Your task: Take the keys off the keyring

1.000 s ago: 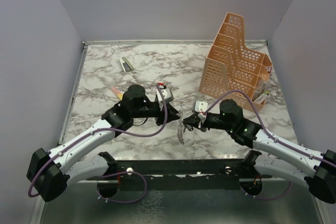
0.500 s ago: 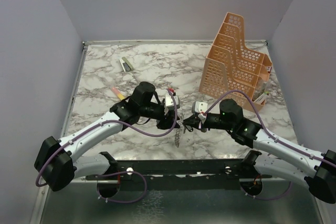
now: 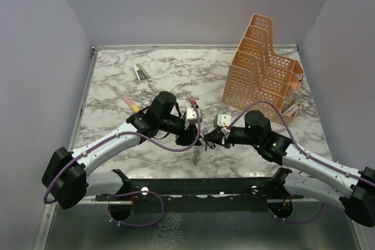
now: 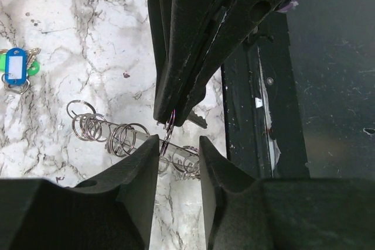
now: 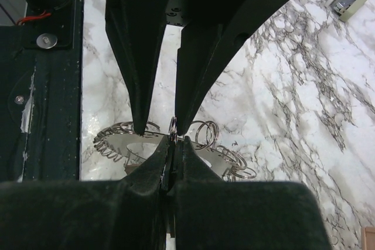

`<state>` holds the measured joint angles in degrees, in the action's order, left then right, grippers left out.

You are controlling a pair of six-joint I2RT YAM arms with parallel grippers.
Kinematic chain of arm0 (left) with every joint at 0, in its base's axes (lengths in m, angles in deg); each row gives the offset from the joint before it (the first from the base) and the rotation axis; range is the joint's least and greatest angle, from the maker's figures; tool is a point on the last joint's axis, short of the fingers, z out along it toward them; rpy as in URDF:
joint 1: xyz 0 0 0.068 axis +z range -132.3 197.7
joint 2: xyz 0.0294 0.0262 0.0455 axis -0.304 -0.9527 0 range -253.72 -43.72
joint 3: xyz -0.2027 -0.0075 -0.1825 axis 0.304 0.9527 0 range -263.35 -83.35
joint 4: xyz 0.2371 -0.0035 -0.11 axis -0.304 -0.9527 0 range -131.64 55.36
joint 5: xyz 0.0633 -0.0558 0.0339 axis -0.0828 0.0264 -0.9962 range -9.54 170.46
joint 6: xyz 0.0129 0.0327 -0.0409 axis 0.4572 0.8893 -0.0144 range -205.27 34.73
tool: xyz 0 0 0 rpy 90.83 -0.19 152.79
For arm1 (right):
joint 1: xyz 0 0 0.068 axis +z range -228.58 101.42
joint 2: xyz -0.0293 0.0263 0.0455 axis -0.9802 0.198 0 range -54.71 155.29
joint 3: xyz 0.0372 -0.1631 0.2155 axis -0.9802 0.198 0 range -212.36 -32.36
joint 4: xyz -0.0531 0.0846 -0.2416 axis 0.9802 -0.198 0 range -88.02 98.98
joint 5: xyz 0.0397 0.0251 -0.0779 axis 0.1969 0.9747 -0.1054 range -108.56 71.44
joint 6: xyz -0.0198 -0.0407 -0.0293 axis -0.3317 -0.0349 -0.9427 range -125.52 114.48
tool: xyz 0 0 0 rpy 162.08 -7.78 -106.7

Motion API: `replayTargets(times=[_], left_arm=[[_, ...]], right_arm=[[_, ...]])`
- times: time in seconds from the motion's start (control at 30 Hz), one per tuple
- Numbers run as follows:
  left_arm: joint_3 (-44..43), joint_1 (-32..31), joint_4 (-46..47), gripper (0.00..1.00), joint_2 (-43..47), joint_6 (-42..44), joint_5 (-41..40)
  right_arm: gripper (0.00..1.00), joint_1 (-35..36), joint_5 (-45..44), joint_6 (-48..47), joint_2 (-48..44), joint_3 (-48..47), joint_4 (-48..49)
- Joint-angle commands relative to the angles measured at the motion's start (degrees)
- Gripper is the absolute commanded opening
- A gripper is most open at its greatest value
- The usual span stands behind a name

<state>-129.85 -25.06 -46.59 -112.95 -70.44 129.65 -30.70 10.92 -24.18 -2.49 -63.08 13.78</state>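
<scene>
Top external view: both arms meet over the near part of the marble surface (image 3: 176, 80), with the keyring (image 3: 197, 151) held edge-on between them and small metal rings bunched along it. The right tool (image 5: 173, 144) is clenched on the keyring's thin wire. The left tool (image 4: 179, 141) is released, its fingers apart on either side of that wire. A blue tag (image 4: 16, 67) lies well apart.
</scene>
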Motion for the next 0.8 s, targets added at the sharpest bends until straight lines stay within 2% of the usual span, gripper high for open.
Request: replayTargets(times=[0.0,0.17,0.3,0.53,0.7,0.77], left_arm=[[-1.99,0.14,1.30,0.30,-0.85,-0.01,4.07],[-1.87,0.11,1.79,0.15,-1.01,-0.53,5.66],[-1.48,0.10,1.84,0.00,-0.48,-0.64,5.86],[-0.36,0.12,1.75,0.00,1.35,-0.98,2.84],[0.29,0.13,2.23,0.00,2.92,-3.24,-7.68],[0.56,0.09,2.46,0.05,3.67,-4.50,-13.46]], right_arm=[[0.00,-0.07,1.89,-0.24,0.50,-2.36,1.61],[0.00,-0.05,1.87,0.07,0.66,-2.45,2.01],[0.00,-0.09,0.30,0.69,-0.45,-1.69,2.75],[0.01,-0.11,-5.92,3.16,-3.00,1.05,4.56],[0.00,-0.07,-15.42,6.36,-1.72,2.50,6.01],[0.00,-0.07,-19.50,8.09,0.27,2.53,6.16]])
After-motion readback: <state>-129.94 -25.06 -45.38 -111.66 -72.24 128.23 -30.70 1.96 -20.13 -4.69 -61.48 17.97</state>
